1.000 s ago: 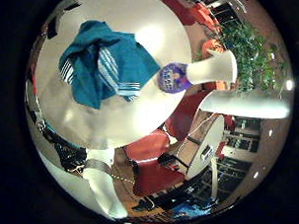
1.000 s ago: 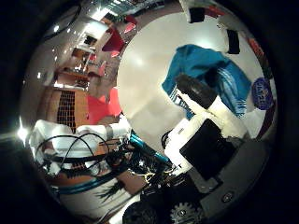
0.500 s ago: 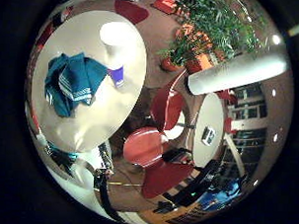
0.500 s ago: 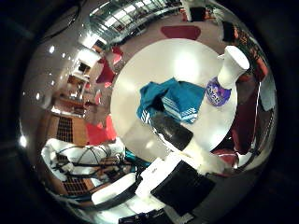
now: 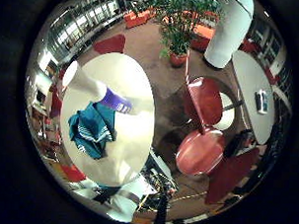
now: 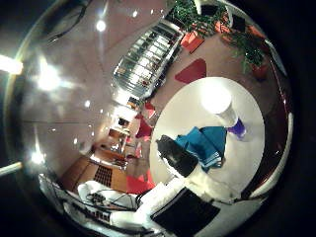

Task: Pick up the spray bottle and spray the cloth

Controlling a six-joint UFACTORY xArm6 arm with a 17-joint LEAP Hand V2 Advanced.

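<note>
A white spray bottle (image 5: 109, 95) with a purple label stands on a round white table (image 5: 136, 72). A teal cloth (image 5: 92, 128) with white stripes lies crumpled beside it. In the thumb side view the bottle (image 6: 223, 107) and the cloth (image 6: 209, 144) lie well below the palm. My right hand (image 6: 190, 202) is high above the table, away from both. One black-tipped finger (image 6: 178, 158) reaches out relaxed over the table's edge and holds nothing.
Red chairs (image 5: 205, 100) stand on the floor beside the table. A second round table (image 5: 251, 91) stands further off, with a potted plant (image 5: 177, 19) and a white column (image 5: 229, 26) beyond.
The whole picture has shifted: the palm has risen and turned away from the table, so the table, cloth and bottle look smaller. The bottle and cloth have not moved.
</note>
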